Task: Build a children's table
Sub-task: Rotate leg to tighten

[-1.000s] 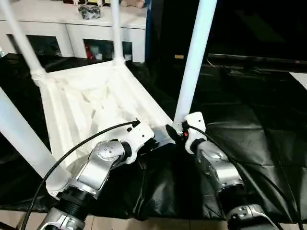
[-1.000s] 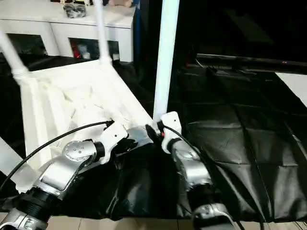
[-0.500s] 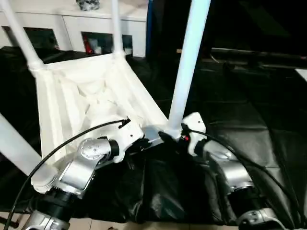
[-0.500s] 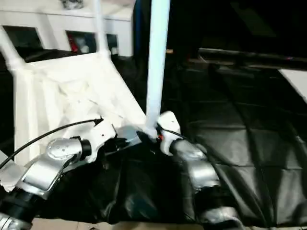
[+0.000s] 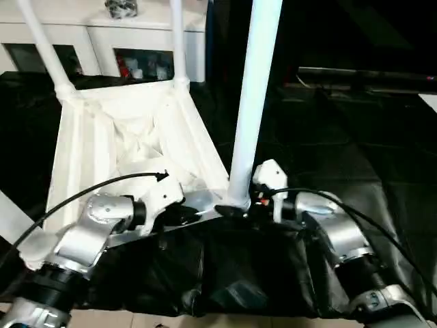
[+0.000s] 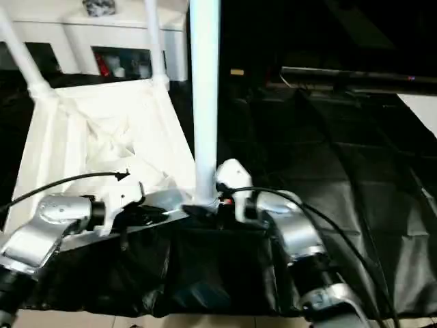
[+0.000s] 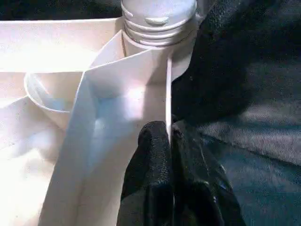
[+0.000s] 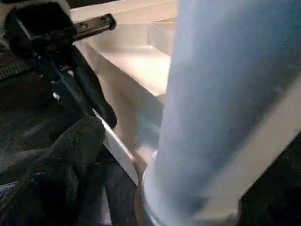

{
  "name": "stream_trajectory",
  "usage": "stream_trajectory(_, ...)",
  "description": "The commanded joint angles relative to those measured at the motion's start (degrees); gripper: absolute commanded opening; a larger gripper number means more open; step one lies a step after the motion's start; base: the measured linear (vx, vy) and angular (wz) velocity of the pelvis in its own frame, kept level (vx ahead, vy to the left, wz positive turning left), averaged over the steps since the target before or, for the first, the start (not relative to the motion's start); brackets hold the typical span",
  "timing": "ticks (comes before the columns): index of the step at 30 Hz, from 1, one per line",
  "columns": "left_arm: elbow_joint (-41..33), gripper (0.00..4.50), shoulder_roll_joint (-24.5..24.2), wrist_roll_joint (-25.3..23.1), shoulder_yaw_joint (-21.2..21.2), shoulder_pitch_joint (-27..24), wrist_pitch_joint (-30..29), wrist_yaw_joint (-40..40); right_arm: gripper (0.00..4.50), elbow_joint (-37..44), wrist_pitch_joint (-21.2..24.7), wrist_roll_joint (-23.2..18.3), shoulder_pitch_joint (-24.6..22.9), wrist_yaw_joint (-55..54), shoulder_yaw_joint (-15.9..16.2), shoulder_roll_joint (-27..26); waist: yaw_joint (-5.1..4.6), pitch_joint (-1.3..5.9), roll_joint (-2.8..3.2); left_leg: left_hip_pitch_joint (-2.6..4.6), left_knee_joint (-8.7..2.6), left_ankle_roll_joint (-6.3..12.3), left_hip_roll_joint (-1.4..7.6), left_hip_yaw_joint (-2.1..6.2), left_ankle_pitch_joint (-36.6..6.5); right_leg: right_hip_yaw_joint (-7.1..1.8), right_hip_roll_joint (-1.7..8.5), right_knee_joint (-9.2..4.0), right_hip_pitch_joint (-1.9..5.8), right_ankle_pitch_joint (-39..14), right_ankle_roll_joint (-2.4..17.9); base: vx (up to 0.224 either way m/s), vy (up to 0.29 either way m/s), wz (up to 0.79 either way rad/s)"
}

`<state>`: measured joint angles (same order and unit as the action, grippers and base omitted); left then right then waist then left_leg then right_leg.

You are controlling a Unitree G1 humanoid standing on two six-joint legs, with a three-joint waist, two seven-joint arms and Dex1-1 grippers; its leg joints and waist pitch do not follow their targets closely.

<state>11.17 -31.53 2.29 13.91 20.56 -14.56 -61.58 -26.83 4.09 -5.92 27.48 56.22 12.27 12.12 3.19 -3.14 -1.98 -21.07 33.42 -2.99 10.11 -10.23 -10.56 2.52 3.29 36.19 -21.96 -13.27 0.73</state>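
Now left end effector (image 7: 170, 141) pinches (rim) children's table (image 5: 123, 137)

My head's two eyes look forward and down at the upturned children's table (image 5: 130, 143); both wrist cameras press close on its corner at five o'clock

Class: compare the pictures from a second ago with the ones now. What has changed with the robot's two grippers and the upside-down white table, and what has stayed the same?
The right gripper has swung in at the base of the near leg, jaws wide around it. The children's table has turned a little on the black cover. The left gripper stays pinched on the tabletop's edge, and the legs stay upright in their sockets.
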Motion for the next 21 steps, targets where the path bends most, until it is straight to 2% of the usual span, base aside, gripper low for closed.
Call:
stream_trajectory(1,1.20,0.00,-2.69,-1.18,-1.95,-0.43,-1.07,-0.09,4.39,-2.39,-0.49,0.71,1.53,1.52,1.29,-0.34,0.39,3.32,0.73,0.69,-3.88,2.53,3.37,1.21,-7.47,-2.77,4.94,-3.79,2.36,-1.10,14.90,0.000,0.000,0.00)
stream_trajectory(3,0.94,0.00,-4.26,-0.80,-1.99,-0.59,-0.88,-0.84,4.39,-4.77,-1.37,1.43,3.07,2.20,1.80,-1.03,0.32,3.31,0.50,0.84,-3.97,1.77,3.47,1.27,-8.95,-2.72,5.02,-3.73,2.28,-1.10,15.05,0.000,0.000,0.00)
stream_trajectory(5,0.74,0.00,-4.81,-0.61,-1.90,-0.72,-1.12,-1.40,4.39,-5.95,-2.04,2.08,3.69,2.39,2.22,-1.24,0.02,3.24,0.42,0.63,-4.06,1.44,3.30,1.32,-9.42,-2.69,5.04,-3.75,2.41,-1.56,15.23,0.000,0.000,0.00)
stream_trajectory(7,0.63,0.00,-5.28,-0.33,-1.73,-0.77,-1.24,-1.88,4.13,-6.77,-2.50,2.41,4.12,2.65,2.52,-1.28,0.19,3.26,0.48,0.92,-3.92,1.37,3.41,1.20,-9.25,-2.89,5.19,-3.79,2.28,-1.27,15.27,0.000,0.000,0.00)
stream_trajectory(8,0.54,0.00,-5.69,-0.04,-1.79,-0.65,-1.24,-2.83,4.06,-8.23,-3.18,2.72,4.99,2.68,2.76,-1.20,0.40,3.30,0.93,0.92,-3.86,1.29,3.39,1.19,-8.61,-2.93,5.16,-3.67,2.35,-0.23,15.33,0.000,0.000,0.00)
stream_trajectory(10,0.59,0.00,-5.88,0.12,-1.72,-0.49,-1.12,-3.58,3.93,-9.31,-3.33,2.48,5.63,2.88,2.56,-1.16,0.36,3.42,0.46,0.79,-3.78,1.43,3.33,1.15,-7.57,-2.88,5.09,-3.45,2.54,2.11,15.73,0.000,0.000,0.00)
stream_trajectory(11,0.48,0.00,-6.24,0.32,-1.45,-0.40,-1.02,-4.24,3.80,-10.11,-3.62,2.37,6.07,3.08,2.52,-1.08,0.38,3.50,0.63,0.79,-3.74,1.53,3.29,1.18,-7.30,-2.85,5.09,-3.34,2.59,2.64,15.90,0.000,0.000,0.00)
stream_trajectory(15,0.06,0.00,-6.63,0.81,-0.97,-0.46,-1.10,-4.88,3.49,-10.95,-3.89,2.04,6.46,3.42,2.31,-1.11,0.39,3.57,0.62,0.83,-3.56,2.56,3.29,1.09,-5.93,-2.76,4.96,-3.14,2.61,5.18,16.51,0.000,0.000,0.00)
stream_trajectory(16,-0.15,0.00,-6.76,1.03,-0.74,-0.50,-1.22,-5.06,3.28,-11.33,-3.96,1.89,6.62,3.51,2.15,-1.24,0.39,3.57,0.60,0.82,-3.56,2.61,3.30,1.09,-5.92,-2.76,4.96,-3.11,2.63,5.25,16.55,0.000,0.000,0.00)
stream_trajectory(19,-0.35,0.00,-6.88,1.36,-0.46,-0.43,-1.39,-5.06,3.10,-12.78,-4.97,2.36,6.96,3.95,2.32,-1.60,0.43,3.54,0.90,0.90,-3.60,2.08,3.37,1.11,-7.18,-2.72,5.02,-3.20,2.56,3.63,16.83,0.000,0.000,0.00)
stream_trajectory(21,-0.12,0.00,-6.83,1.29,-0.32,-0.41,-1.12,-5.45,2.99,-13.78,-5.49,2.08,7.38,3.43,1.77,-2.12,0.40,3.55,0.87,0.93,-3.61,1.90,3.38,1.09,-7.35,-2.75,5.00,-3.21,2.57,3.71,16.84,0.000,0.000,0.00)
